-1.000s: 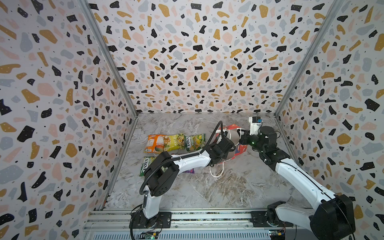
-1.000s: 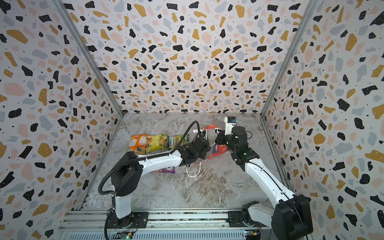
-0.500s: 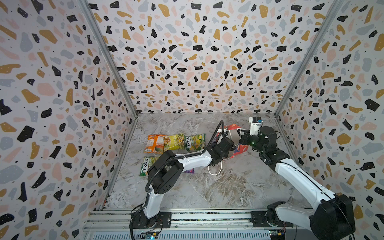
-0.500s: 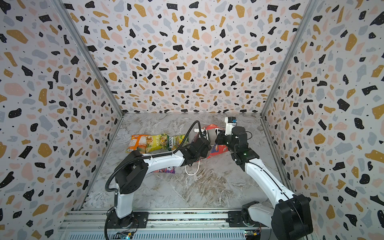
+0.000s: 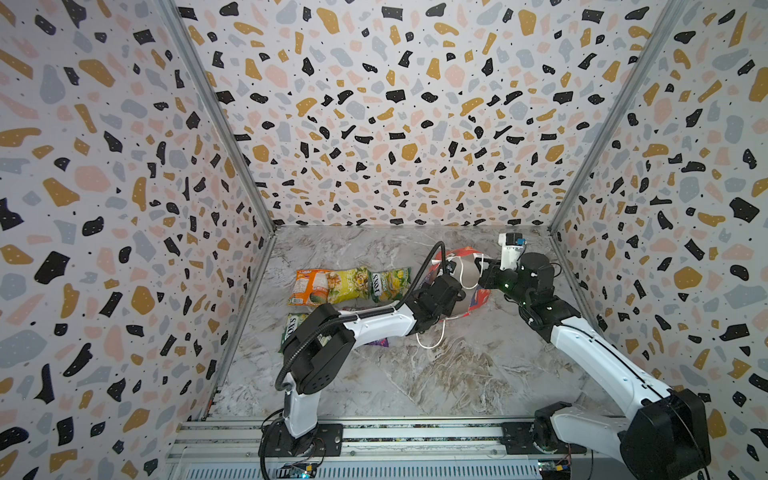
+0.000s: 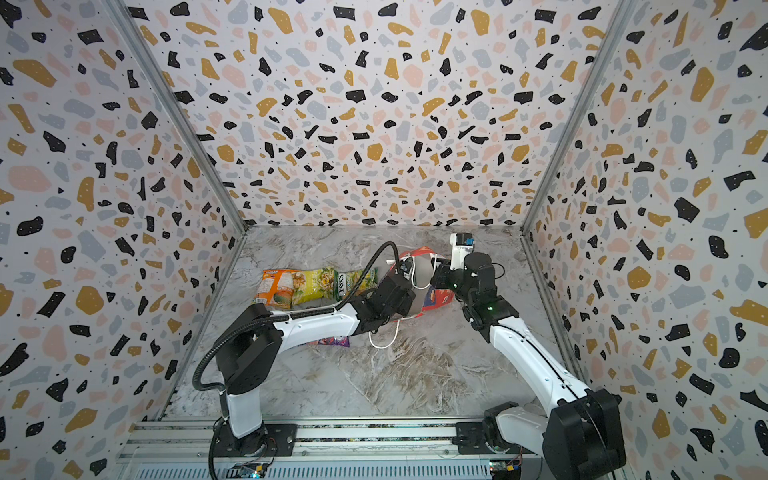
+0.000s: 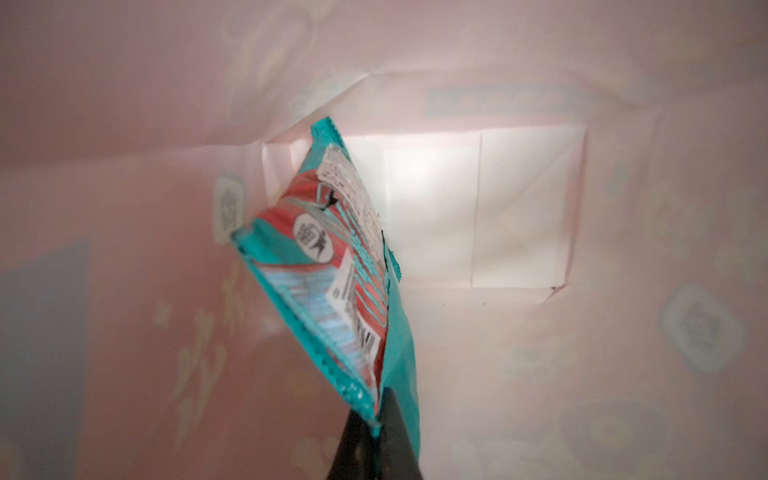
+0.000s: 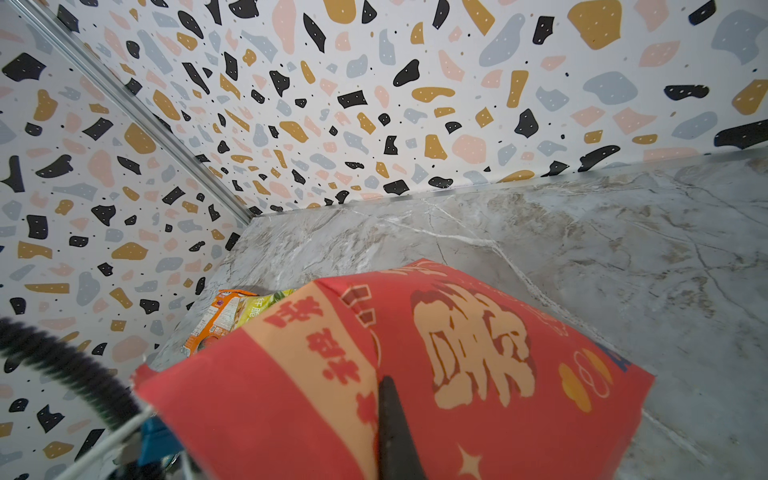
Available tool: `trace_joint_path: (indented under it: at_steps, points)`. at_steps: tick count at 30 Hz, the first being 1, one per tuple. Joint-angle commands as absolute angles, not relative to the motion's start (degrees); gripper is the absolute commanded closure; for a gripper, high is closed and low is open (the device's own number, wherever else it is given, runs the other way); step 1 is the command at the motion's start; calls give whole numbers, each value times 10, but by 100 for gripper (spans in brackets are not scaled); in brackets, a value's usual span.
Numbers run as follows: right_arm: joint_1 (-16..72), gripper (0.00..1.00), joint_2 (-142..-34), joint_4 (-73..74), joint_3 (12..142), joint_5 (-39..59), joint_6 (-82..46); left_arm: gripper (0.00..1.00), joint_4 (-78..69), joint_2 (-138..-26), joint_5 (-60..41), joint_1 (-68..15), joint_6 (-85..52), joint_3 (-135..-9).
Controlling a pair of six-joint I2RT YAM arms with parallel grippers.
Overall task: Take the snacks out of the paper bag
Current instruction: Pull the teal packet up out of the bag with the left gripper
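The red paper bag (image 5: 478,300) (image 6: 435,297) lies on its side at the back right, its mouth facing left. My left gripper (image 7: 376,419) is deep inside the bag's pale interior (image 7: 623,208), shut on the lower corner of a teal-red packet (image 7: 332,257). In both top views the bag hides those jaws. My right gripper (image 8: 380,384) is shut on the bag's red wall (image 8: 478,365); only one dark finger (image 8: 392,428) shows outside. Other snacks lie on the table to the left: orange (image 5: 309,286), yellow (image 5: 349,284), green-yellow (image 5: 388,282), green (image 5: 293,328) and purple (image 5: 380,343).
A white cord handle (image 5: 432,340) trails from the bag onto the marble table (image 5: 436,386). The left arm's black cable (image 5: 424,266) arches over the packets. Terrazzo walls (image 5: 395,124) enclose the table on three sides, and the right wall stands close behind the right arm.
The left gripper's jaws have closed onto the teal-red packet inside the bag. The right arm and the bag have stayed where they were.
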State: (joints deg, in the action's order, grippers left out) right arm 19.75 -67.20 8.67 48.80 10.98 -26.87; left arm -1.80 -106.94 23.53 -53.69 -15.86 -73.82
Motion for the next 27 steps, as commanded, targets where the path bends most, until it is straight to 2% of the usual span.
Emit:
trace_joint_path:
  at_steps: [1,8,20,27]
  points:
    - [193,100,-660,107,498,120,-279,100,-65,-1010,219,-539,-134,-722]
    - [185,100,-686,100,520,121,-283,100,-26,-945,203,-562,-101,-705]
    - [181,100,-710,76,565,121,-295,100,10,-879,153,-565,-41,-744]
    - [160,100,-733,54,601,123,-294,100,2,-800,167,-565,-43,-742]
